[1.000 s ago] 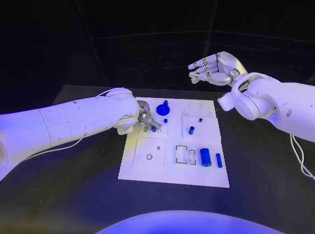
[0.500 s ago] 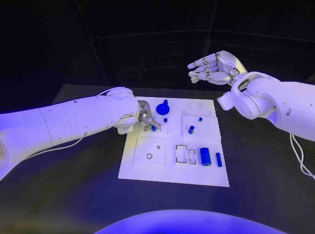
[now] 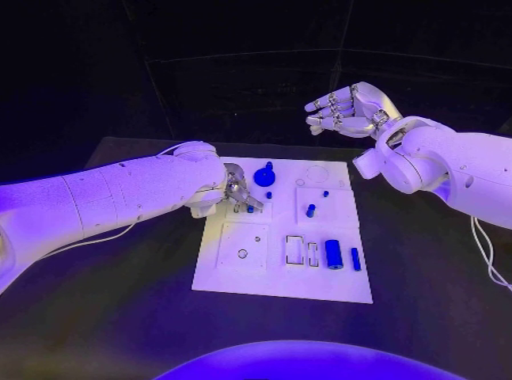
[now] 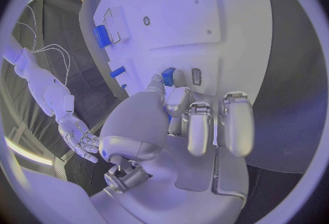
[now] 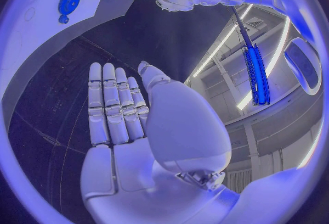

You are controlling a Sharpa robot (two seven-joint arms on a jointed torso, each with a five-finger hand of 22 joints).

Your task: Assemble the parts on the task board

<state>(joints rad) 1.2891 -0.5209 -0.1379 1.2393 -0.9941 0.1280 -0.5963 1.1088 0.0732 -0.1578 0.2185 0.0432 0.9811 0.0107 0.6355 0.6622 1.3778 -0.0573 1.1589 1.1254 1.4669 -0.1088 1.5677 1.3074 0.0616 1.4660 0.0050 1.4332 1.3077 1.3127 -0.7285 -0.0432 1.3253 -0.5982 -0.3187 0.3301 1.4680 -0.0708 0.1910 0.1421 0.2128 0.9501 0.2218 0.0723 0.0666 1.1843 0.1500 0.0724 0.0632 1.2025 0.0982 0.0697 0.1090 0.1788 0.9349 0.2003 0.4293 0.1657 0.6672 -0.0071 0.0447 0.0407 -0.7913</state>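
Left hand (image 3: 235, 192) pinching blue part (image 4: 168, 74) near task board (image 3: 281, 283) edge

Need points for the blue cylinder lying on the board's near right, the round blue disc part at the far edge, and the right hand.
blue cylinder (image 3: 335, 254), head view, middle of its body
round blue disc (image 3: 265, 179), head view, centre of its face
right hand (image 3: 349, 112), head view, middle of the raised hand

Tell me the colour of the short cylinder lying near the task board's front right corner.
Blue; the short cylinder shows best in the head view.
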